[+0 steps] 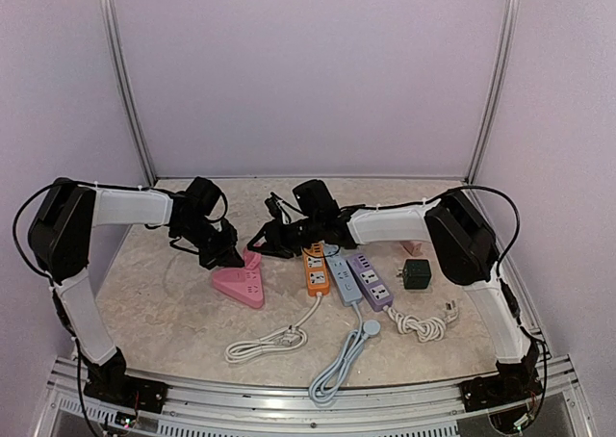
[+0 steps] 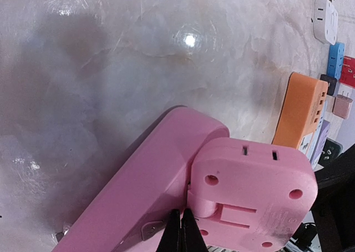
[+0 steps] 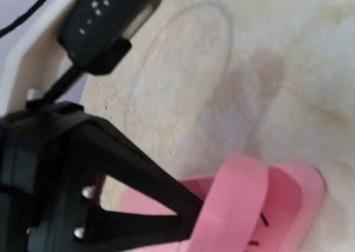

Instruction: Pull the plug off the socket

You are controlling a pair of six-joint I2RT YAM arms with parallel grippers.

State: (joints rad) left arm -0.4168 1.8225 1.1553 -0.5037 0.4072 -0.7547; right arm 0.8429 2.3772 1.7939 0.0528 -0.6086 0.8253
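A pink power strip [image 1: 237,286] lies left of centre on the table. A pink plug block [image 1: 252,260] sits at its far end. In the left wrist view the plug [image 2: 249,196] shows its underside beside the strip [image 2: 138,191]. My left gripper [image 1: 229,254] is shut with nothing between its fingertips [image 2: 180,232], which rest at the joint between strip and plug. My right gripper [image 1: 264,244] reaches the plug from the right. In the right wrist view both black fingers of my left gripper show, meeting at their tips beside the plug [image 3: 238,207].
An orange strip [image 1: 316,271], a grey-blue strip [image 1: 342,281] and a purple strip [image 1: 371,280] lie side by side right of the pink one, with their cords [image 1: 269,343] trailing toward the near edge. A dark green adapter [image 1: 417,273] sits at the right. Small adapters [image 2: 325,19] lie behind.
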